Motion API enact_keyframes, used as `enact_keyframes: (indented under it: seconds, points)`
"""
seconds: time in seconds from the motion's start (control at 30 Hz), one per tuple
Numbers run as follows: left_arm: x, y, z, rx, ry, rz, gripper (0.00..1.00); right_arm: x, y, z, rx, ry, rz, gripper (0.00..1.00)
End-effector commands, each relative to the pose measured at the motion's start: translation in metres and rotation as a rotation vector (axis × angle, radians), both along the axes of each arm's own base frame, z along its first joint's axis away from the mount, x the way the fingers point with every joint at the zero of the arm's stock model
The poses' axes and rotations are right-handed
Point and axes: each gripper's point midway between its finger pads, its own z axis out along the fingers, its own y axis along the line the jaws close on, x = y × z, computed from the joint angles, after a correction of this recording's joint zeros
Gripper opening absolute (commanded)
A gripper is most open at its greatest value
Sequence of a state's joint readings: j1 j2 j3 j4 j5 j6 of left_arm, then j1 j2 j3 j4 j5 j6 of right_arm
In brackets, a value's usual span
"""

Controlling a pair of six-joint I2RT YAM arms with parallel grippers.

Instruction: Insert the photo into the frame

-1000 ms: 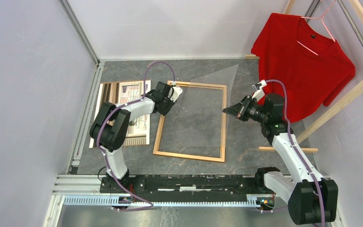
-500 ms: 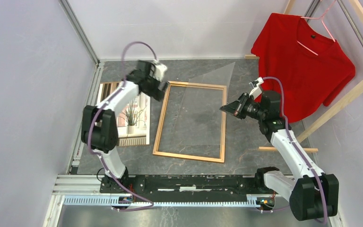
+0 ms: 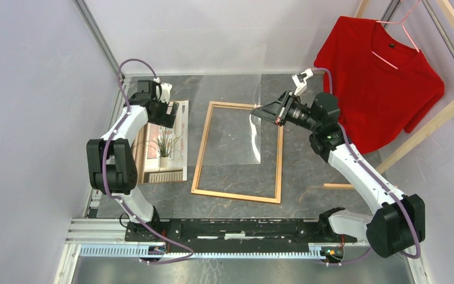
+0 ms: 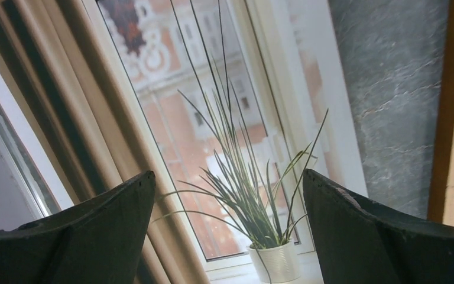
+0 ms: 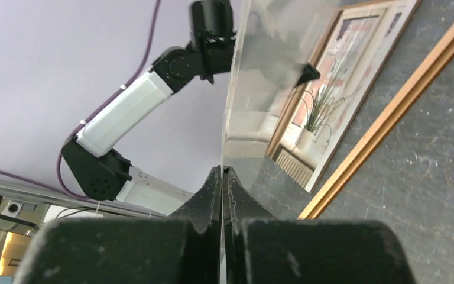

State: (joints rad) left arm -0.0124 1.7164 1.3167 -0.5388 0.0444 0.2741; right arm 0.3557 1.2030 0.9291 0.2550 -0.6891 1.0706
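Observation:
The photo [image 3: 164,145], a window scene with a spiky potted plant, lies flat on the table left of the frame [image 3: 236,196]. The frame, thin orange-brown wood, lies flat at the table's centre. My left gripper [image 3: 166,118] hangs open over the photo's far end; in the left wrist view the photo [image 4: 230,148] fills the space between my gripper's [image 4: 227,172] spread fingers, and nothing is held. My right gripper [image 3: 261,110] is shut on the edge of a clear sheet [image 3: 236,130], which is tilted up above the frame. In the right wrist view the gripper [image 5: 222,168] pinches the clear sheet [image 5: 266,71] edge-on.
A brown curtain is printed on the photo's left side. A red shirt [image 3: 384,77] hangs on a pale wooden rack [image 3: 425,127] at the right. A loose wooden strip [image 3: 360,186] lies right of the frame. A wall and metal rail [image 3: 103,160] stand close to the left arm.
My left gripper opened and swung left from the frame's far-left corner to above the photo. My right gripper rose and moved towards the far side, tilting the clear sheet up.

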Motion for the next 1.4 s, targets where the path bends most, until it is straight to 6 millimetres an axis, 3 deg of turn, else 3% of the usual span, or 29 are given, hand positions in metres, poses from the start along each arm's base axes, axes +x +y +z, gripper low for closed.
enact_keyframes:
  seconds: [0.0,0.17,0.27,0.43,0.87,1.37]
  points:
    - [-0.005,0.010,-0.001,0.021,-0.013,0.042,1.00,-0.005,0.000,0.010,0.045,-0.069,0.009,0.00]
    - [-0.008,0.017,0.001,0.054,-0.028,0.065,1.00,-0.006,-0.005,-0.075,-0.027,0.061,-0.031,0.00]
    - [-0.010,0.021,-0.001,0.073,-0.026,0.070,1.00,-0.009,-0.009,-0.115,-0.058,0.117,-0.051,0.00]
    - [-0.016,0.024,-0.007,0.091,-0.018,0.069,1.00,-0.012,-0.021,-0.160,-0.130,0.159,-0.098,0.00]
    - [-0.027,0.006,-0.022,0.013,0.020,0.018,0.99,-0.002,-0.057,-0.200,-0.257,0.173,-0.222,0.00]
    - [-0.029,-0.011,-0.023,0.025,0.025,-0.029,0.99,-0.012,-0.059,-0.212,-0.260,0.212,-0.182,0.00]
